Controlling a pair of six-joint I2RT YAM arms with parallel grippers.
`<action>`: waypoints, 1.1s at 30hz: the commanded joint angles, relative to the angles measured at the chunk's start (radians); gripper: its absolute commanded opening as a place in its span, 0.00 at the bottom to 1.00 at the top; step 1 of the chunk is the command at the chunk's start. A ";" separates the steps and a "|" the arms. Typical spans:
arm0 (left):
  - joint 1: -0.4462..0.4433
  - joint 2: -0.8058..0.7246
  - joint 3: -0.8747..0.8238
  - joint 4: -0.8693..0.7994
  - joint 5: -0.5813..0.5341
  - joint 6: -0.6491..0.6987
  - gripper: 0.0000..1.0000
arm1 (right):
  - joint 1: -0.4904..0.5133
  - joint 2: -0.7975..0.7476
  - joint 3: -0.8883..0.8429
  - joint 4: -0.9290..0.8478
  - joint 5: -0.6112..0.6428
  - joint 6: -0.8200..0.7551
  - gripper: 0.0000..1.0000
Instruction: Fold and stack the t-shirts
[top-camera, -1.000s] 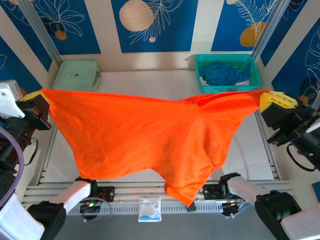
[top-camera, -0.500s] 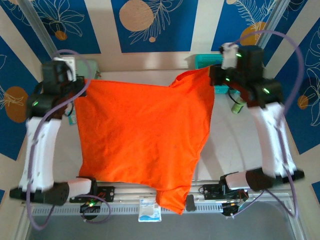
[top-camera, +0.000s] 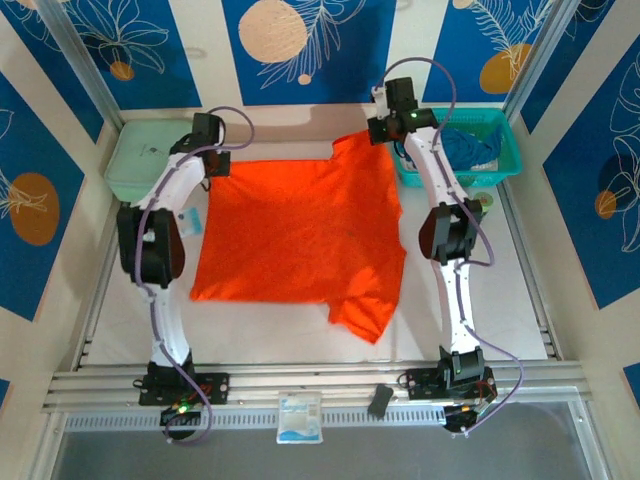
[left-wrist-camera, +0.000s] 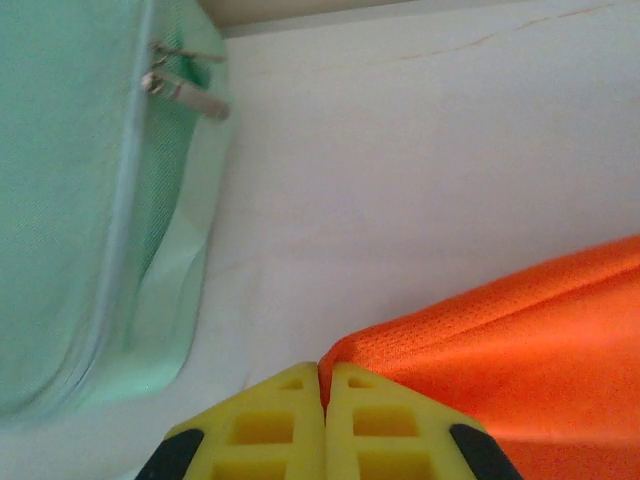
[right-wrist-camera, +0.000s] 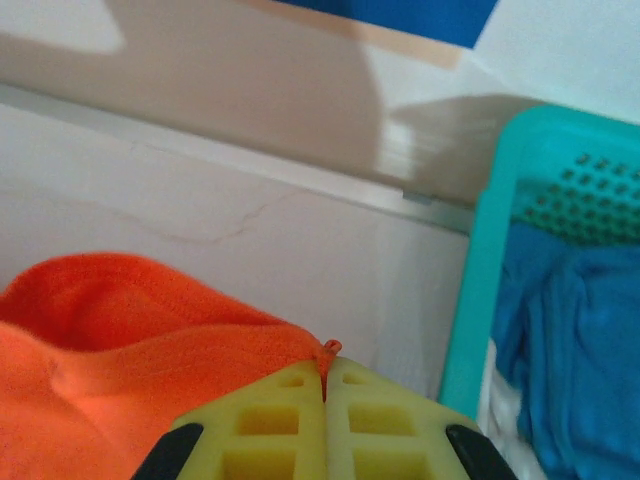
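The orange t-shirt (top-camera: 300, 235) is being lowered onto the white table, its far edge still held up, a sleeve trailing toward the front. My left gripper (top-camera: 213, 162) is shut on its far left corner, and the pinched cloth (left-wrist-camera: 520, 330) shows between the yellow fingers (left-wrist-camera: 324, 368). My right gripper (top-camera: 380, 132) is shut on the far right corner, where a nub of the orange t-shirt (right-wrist-camera: 130, 340) pokes out between the tips (right-wrist-camera: 324, 362). The dark blue t-shirt (top-camera: 462, 145) lies bunched in the teal basket, seen also in the right wrist view (right-wrist-camera: 570, 340).
The teal mesh basket (top-camera: 510, 165) stands at the back right, its wall (right-wrist-camera: 480, 260) close beside my right gripper. A pale green zip case (top-camera: 140, 160) sits at the back left, near my left gripper (left-wrist-camera: 70, 200). The back wall is just beyond.
Both arms have come down and moved inward, lowering the orange t-shirt toward the table. Both grips stay closed.
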 joint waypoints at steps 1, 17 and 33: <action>-0.001 0.104 0.148 0.057 -0.022 0.050 0.00 | -0.007 0.102 0.165 -0.013 0.015 -0.063 0.00; 0.000 0.160 0.129 0.137 -0.088 0.121 0.00 | -0.011 -0.126 -0.289 0.198 -0.052 0.018 0.00; 0.000 0.023 -0.075 0.226 -0.124 0.177 0.00 | 0.021 -0.465 -0.866 0.395 -0.053 0.067 0.00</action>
